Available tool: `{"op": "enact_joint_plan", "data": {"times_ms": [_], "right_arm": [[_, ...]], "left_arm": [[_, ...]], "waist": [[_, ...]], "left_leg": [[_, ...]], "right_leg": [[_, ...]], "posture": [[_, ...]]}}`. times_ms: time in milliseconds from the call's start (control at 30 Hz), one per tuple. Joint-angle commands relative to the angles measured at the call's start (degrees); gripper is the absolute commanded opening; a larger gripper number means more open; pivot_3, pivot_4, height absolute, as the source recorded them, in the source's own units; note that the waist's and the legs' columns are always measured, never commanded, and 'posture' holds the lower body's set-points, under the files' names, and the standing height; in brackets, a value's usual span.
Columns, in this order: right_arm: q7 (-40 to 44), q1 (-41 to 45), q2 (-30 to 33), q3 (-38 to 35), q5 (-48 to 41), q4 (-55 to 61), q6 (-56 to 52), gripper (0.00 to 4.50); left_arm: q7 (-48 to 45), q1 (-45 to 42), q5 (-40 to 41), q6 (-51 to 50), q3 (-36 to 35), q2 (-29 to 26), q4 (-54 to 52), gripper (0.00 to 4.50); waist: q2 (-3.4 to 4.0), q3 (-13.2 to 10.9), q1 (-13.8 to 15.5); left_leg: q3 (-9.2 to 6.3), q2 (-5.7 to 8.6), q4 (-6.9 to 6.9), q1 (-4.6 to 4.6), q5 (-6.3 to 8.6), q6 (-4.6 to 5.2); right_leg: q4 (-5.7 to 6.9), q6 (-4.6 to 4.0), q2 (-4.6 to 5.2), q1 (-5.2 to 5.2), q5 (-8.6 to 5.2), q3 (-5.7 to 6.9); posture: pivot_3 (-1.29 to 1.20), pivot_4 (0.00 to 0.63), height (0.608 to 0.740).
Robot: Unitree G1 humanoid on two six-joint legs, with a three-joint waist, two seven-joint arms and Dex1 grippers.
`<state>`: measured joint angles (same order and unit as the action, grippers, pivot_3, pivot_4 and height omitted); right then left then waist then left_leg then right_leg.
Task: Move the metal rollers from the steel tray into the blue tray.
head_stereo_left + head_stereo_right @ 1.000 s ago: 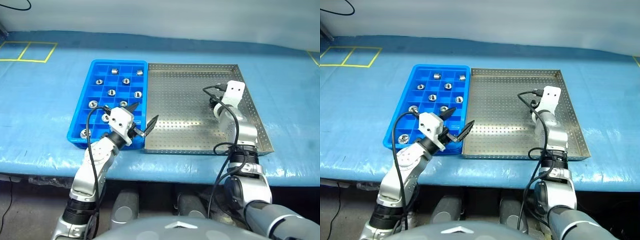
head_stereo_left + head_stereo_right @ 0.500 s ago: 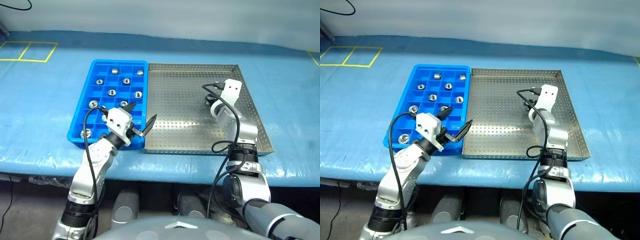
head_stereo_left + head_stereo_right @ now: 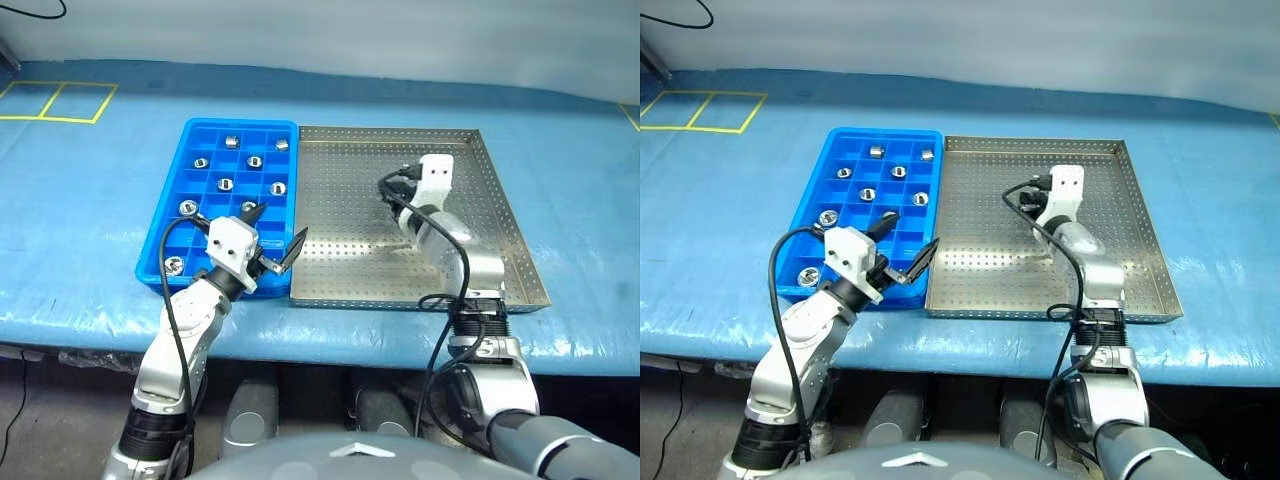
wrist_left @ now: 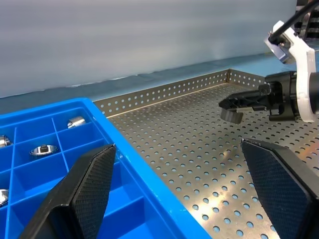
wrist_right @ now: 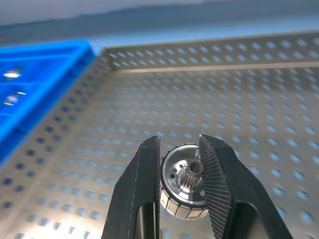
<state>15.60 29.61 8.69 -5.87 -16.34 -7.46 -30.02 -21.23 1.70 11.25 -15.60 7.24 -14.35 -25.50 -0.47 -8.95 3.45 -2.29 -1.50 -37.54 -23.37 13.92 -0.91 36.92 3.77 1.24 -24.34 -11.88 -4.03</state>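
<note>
Blue-covered table (image 3: 90,190), pale wall (image 3: 350,35)

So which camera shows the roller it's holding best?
The right wrist view: the roller sits close up between the right gripper fingers. The left wrist view shows it small and dark; in the head views the gripper hides it.

A shiny holed roller (image 5: 183,180) hangs above the steel tray (image 3: 340,170); others fill the blue tray (image 3: 172,190).

**Steel, plastic and a shiny roller**

The steel tray (image 3: 480,200) shows dull grey perforated metal, faintly reflective. The blue tray (image 3: 168,220) gleams as smooth glossy plastic. The roller (image 5: 183,181) shines bright, polished silver, between the right tool's (image 5: 180,189) matt black, finely textured fingers (image 5: 217,179). A wrinkled, slightly shiny blue sheet (image 3: 90,200) covers the counter.
</note>
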Motion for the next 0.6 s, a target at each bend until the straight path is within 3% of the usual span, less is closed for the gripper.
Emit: {"op": "enact_joint_plan", "data": {"times_ms": [33, 300, 600], "right_arm": [[6.8, 0.1, 0.0, 3.1, -2.0, 5.1, 3.4, 0.82], [19.8, -0.9, 1.6, 8.8, -4.5, 5.1, 3.0, 0.82], [26.1, -0.3, 2.0, 11.8, -5.3, 4.5, 1.7, 0.82]], "left_arm": [[0.0, 1.9, 1.1, 0.6, -2.5, -1.1, -5.5, 4.41], [1.7, 9.1, 0.8, -0.7, -6.9, -2.8, -11.6, 4.41], [4.4, 15.0, -0.2, -1.1, -7.5, -2.4, -15.4, 4.41]], "waist": [[0.0, 0.0, 0.4], [-0.02, 0.0, 4.0], [-0.02, 0.0, 10.5]], "left_leg": [[-0.01, -0.01, 0.0, 0.0, 0.0, 0.0], [-0.07, 0.0, 0.07, -0.01, 0.0, 0.0], [-0.1, -0.04, 0.07, -0.08, 0.0, -0.01]], "right_leg": [[0.0, -0.01, 0.0, 0.0, -0.01, 0.01], [-0.04, -0.08, 0.01, -0.01, -0.05, 0.09], [-0.05, 0.07, -0.03, -0.11, -0.26, 0.17]], "posture": [[0.37, 0.15, 0.74], [0.51, 0.15, 0.74], [0.58, 0.15, 0.74]]}}
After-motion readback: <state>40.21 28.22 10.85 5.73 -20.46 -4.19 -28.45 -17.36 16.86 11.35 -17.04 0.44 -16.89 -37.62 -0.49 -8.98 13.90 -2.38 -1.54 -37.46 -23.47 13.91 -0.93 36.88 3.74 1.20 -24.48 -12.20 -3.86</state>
